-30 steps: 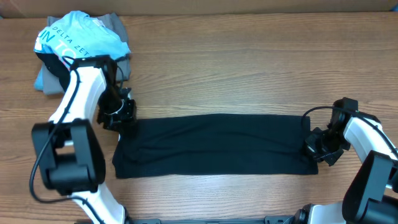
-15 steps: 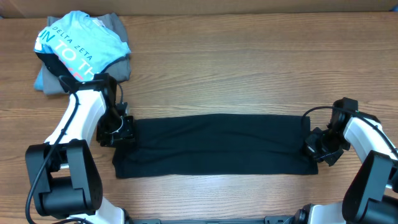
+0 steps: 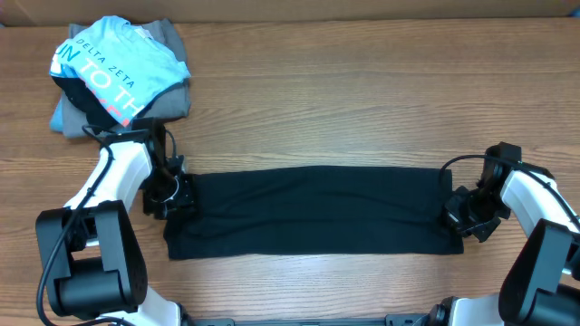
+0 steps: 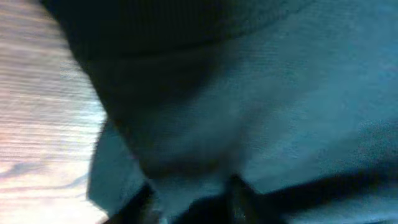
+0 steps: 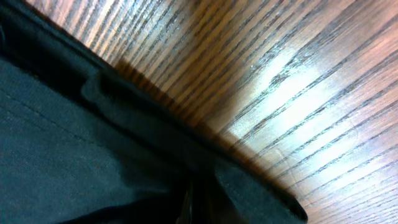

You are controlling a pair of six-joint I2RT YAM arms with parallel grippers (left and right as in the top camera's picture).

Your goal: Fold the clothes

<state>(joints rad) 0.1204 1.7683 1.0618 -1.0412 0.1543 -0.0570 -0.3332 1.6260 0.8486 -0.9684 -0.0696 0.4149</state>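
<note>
**Ana:** What is the right gripper doing?

**Ben:** It pinches one end of the black shirt. The left gripper sits at the other end. I cannot tell if it pinches.

**Ana:** Why the ends?

**Ben:** To lift and fold it, I think. It lies flat on the tabletop.

**Ana:** How many things?

**Ben:** Two grippers, one black shirt, one blue shirt, one grey cloth.

White-shelled arms, black joints, seemingly thin black cables
</note>
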